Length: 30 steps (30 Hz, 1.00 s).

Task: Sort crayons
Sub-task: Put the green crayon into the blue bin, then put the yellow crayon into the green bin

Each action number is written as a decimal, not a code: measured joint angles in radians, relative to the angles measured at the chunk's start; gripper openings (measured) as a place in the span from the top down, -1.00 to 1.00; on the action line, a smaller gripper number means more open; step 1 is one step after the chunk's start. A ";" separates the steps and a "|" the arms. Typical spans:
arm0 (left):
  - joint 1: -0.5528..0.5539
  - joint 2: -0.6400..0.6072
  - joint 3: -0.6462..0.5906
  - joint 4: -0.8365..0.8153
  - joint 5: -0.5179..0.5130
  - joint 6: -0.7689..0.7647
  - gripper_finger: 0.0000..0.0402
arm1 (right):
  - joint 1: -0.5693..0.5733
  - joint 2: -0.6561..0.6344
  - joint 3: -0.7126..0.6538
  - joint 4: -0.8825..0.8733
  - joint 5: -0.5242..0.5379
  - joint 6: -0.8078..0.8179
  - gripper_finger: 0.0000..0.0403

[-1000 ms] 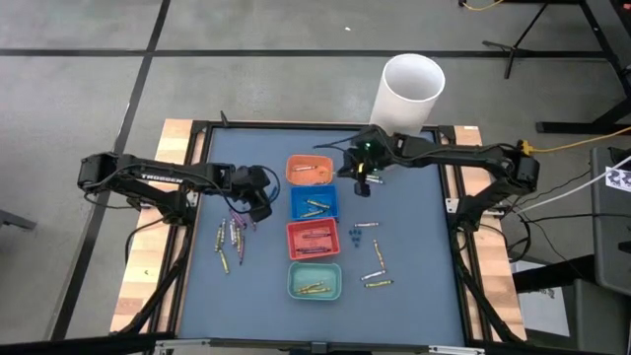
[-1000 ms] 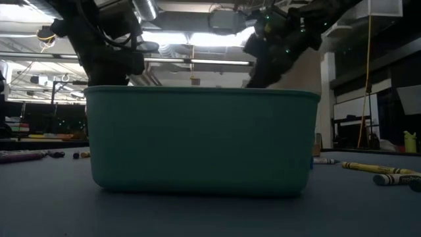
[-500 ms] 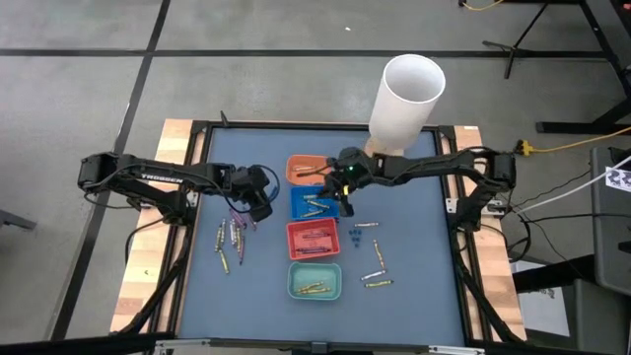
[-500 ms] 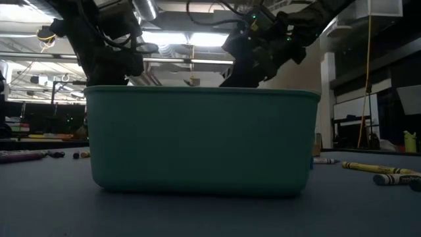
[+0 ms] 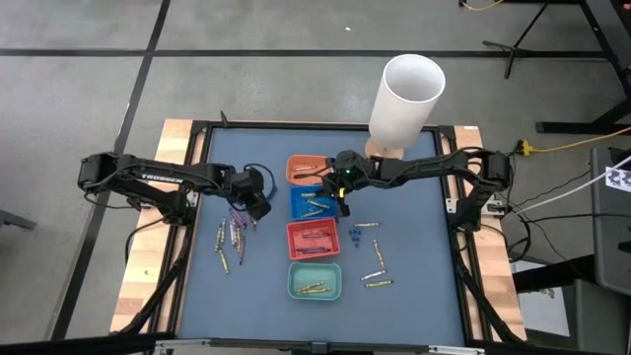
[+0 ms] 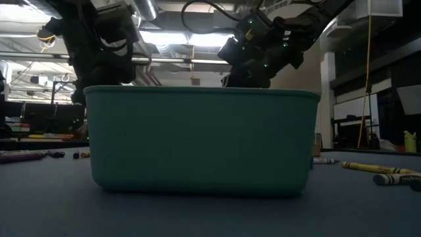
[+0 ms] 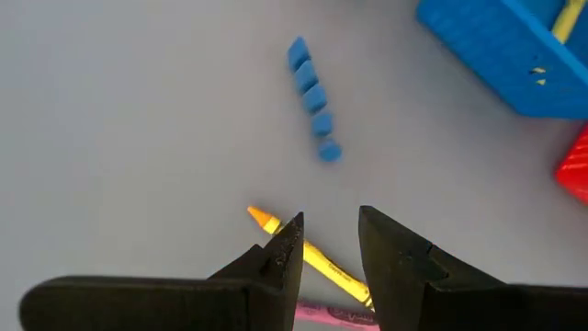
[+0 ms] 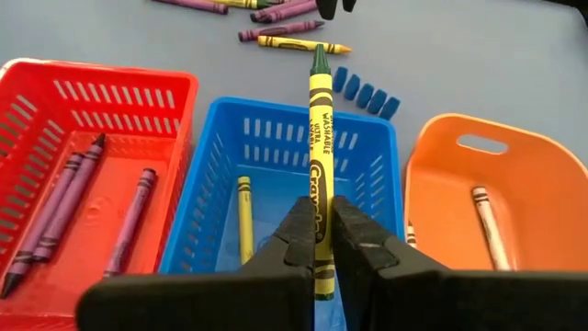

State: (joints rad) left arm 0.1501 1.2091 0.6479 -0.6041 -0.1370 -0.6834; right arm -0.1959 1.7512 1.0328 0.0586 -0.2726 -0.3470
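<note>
Right gripper [image 8: 318, 241] pinches yellow crayon [image 8: 319, 156], holds it over blue tray [image 8: 207, 230], between red tray [image 8: 37, 83] and orange tray [image 8: 514, 165]. Left gripper [image 7: 329, 241] open, low over loose crayons [image 5: 232, 235] left of trays.

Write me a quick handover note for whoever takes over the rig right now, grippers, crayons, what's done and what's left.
Right gripper: shut on a yellow crayon, held over the blue tray, not yet released.
Left gripper: open, low over a yellow crayon on the table, beside the left pile; nothing held.
Done: some crayons already lie in the orange tray, blue tray, red tray and teal tray.
Left: drop the held crayon, then clear the left pile and the loose crayons to the right of the trays.
</note>
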 joint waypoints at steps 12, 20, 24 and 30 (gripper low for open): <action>-0.001 0.007 0.000 -0.055 -0.007 -0.248 0.54 | 0.000 0.000 0.000 -0.001 0.017 0.000 0.49; -0.034 0.070 0.000 -0.059 -0.008 -0.327 0.54 | -0.001 0.000 0.000 -0.001 0.019 0.000 0.39; -0.056 0.107 0.000 -0.054 -0.015 -0.364 0.54 | -0.001 -0.001 0.000 -0.001 0.019 0.000 0.38; -0.076 0.159 0.000 -0.046 -0.022 -0.392 0.54 | -0.001 -0.001 0.000 -0.001 0.019 0.000 0.38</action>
State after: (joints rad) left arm 0.0740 1.3677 0.6479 -0.6505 -0.1594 -1.0753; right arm -0.1967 1.7500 1.0328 0.0578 -0.2539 -0.3470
